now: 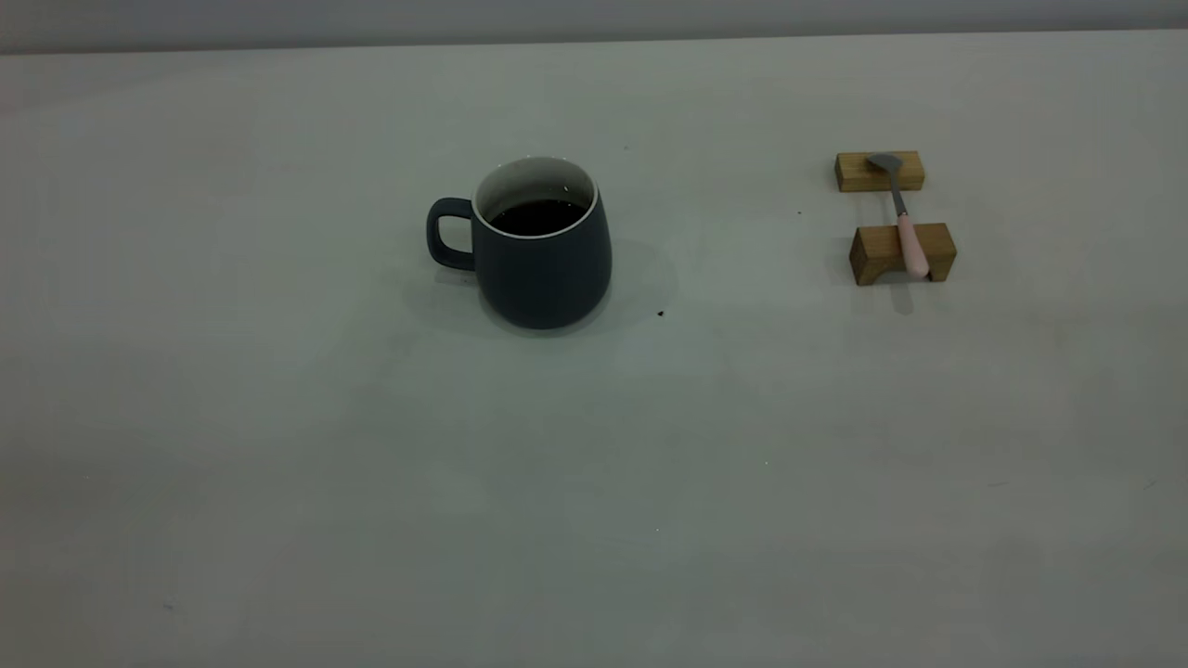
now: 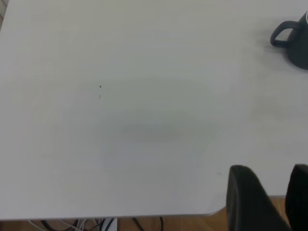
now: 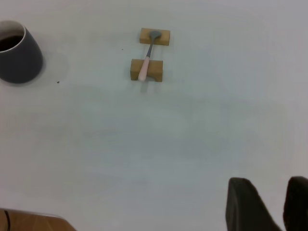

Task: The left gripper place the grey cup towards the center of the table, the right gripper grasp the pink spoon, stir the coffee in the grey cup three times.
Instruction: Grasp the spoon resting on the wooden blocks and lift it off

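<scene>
The grey cup (image 1: 543,269) stands upright near the middle of the table (image 1: 278,417), handle towards the left, with dark coffee (image 1: 538,216) inside. Far to its right the pink spoon (image 1: 908,232) lies across two wooden blocks, bowl on the far one. Neither arm shows in the exterior view. In the left wrist view my left gripper (image 2: 269,168) hangs over the table's near edge, far from the cup (image 2: 297,41), fingers apart and empty. My right gripper (image 3: 267,180) is likewise open and empty, well short of the spoon (image 3: 146,65) and cup (image 3: 21,57).
The spoon's bowl rests on the far tan block (image 1: 880,172) and its handle on the near notched block (image 1: 882,255). A tiny dark speck (image 1: 660,314) lies right of the cup. Cables (image 2: 86,224) hang below the table's edge by the left arm.
</scene>
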